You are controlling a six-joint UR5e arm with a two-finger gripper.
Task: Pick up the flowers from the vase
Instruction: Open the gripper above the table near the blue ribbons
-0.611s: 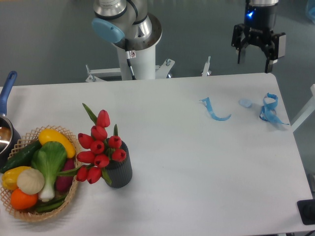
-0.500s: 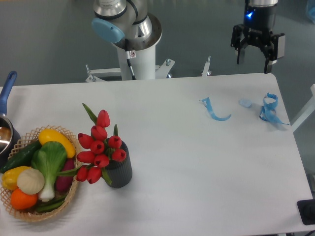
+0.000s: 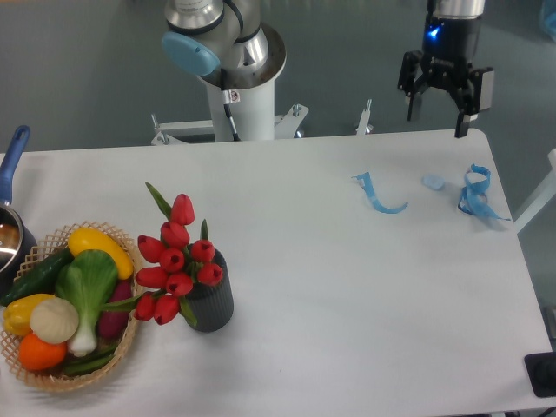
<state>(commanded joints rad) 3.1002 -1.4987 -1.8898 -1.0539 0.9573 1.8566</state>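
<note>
A bunch of red tulip flowers (image 3: 177, 258) with green leaves stands in a short dark grey ribbed vase (image 3: 213, 300) at the front left of the white table. My gripper (image 3: 436, 120) hangs far away, above the table's back right edge, fingers pointing down. It is open and holds nothing.
A wicker basket (image 3: 52, 369) of vegetables, including a bok choy (image 3: 85, 291), sits just left of the vase. A pot with a blue handle (image 3: 10, 161) is at the left edge. Blue ribbon scraps (image 3: 378, 196) (image 3: 474, 193) lie at the back right. The robot base (image 3: 234, 78) stands behind the table.
The gripper has shifted slightly left at the back right. The flowers and vase have not moved.
</note>
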